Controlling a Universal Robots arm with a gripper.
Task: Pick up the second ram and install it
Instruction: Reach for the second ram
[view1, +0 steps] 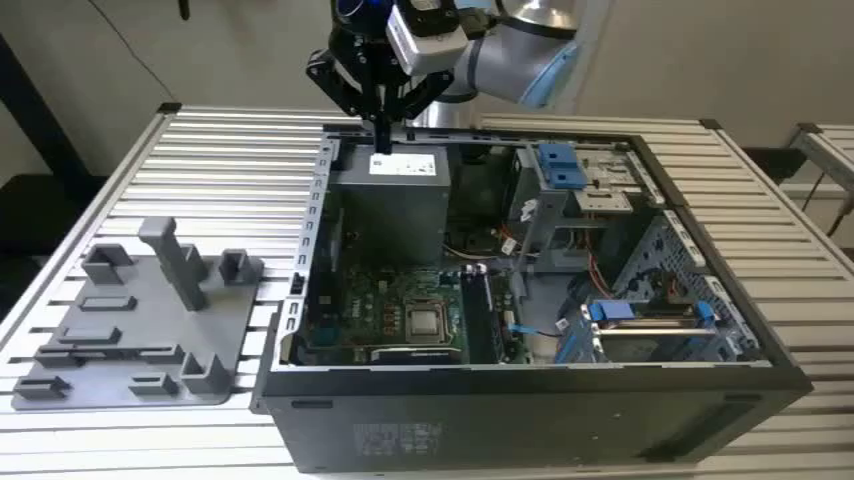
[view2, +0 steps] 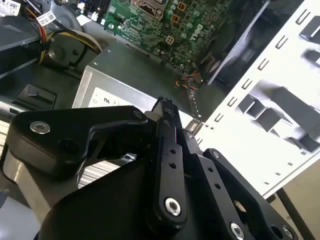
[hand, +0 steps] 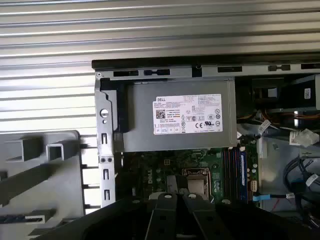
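Above the single power supply (view1: 387, 200) (inside the one open case (view1: 534, 420)), the gripper (view1: 383, 120) holds nothing.

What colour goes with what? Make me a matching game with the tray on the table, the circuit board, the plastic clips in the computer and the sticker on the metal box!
Things:
1. tray
2. circuit board
3. plastic clips
4. sticker

Colours:
A. blue
B. white
C. grey
D. green

Right pairs: 1-C, 2-D, 3-A, 4-B.
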